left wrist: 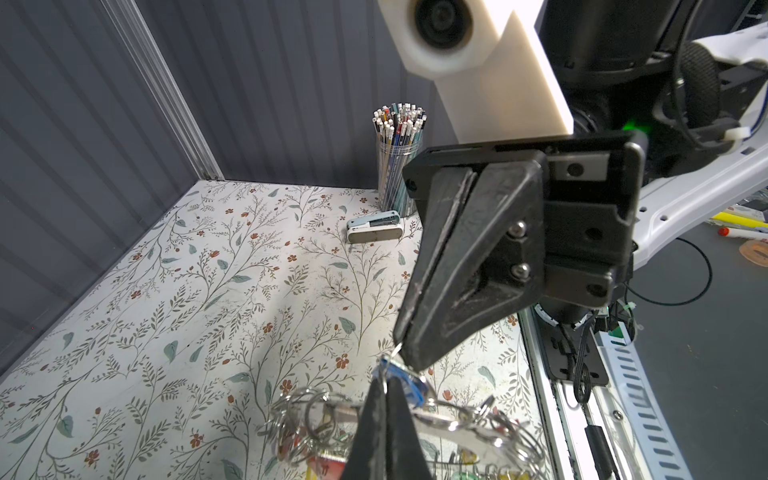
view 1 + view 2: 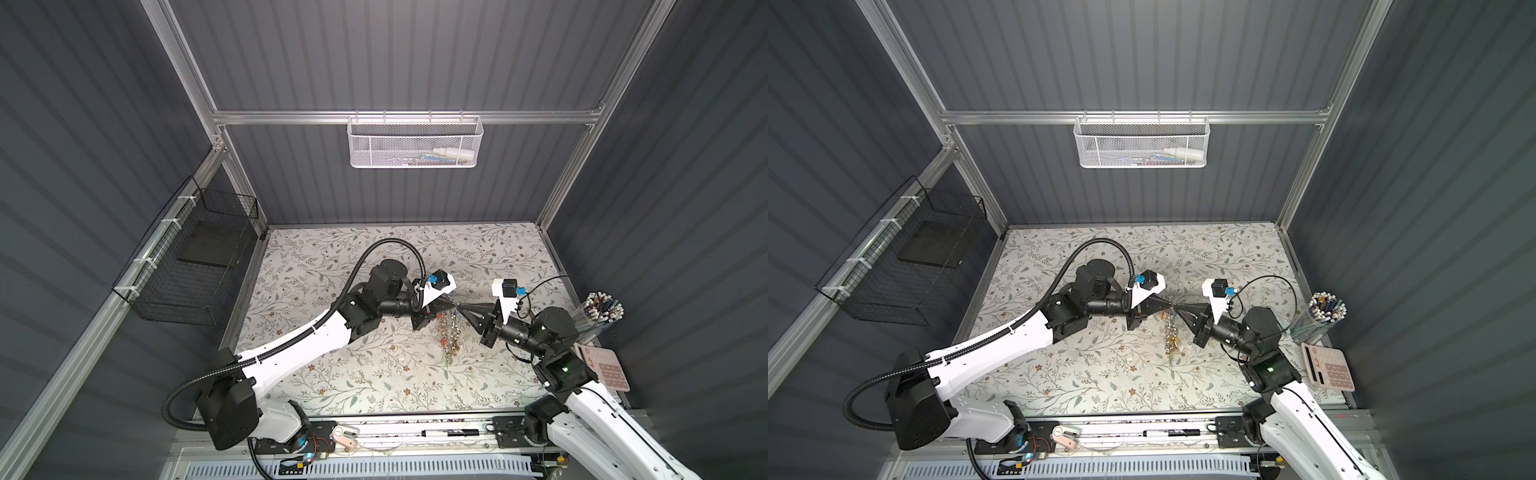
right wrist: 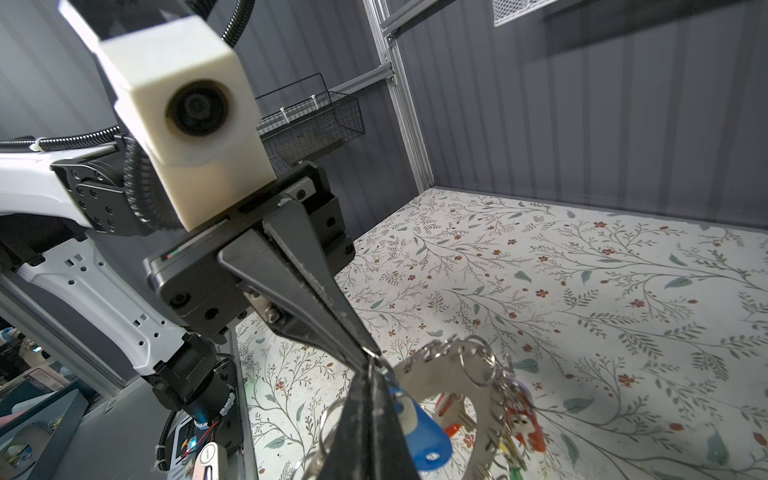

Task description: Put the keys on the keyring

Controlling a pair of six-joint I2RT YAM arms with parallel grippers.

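My left gripper (image 3: 375, 353) and right gripper (image 1: 408, 360), both shut, hide what they pinch; keyring (image 3: 440, 374) hangs over floral table (image 3: 582, 291).

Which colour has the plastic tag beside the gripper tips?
Blue. The tag shows best in the right wrist view.

no readable text, labels or numbers

The left arm (image 2: 299, 343) and the right arm (image 2: 602, 415) reach inward from the near corners, elbows bent and forearms roughly level. The left hand (image 2: 453, 308) and the right hand (image 2: 460, 310) point straight at each other in both top views. Their tapered tips meet in mid-air, touching or nearly so, and each hand is pinched fully closed with no gap showing.
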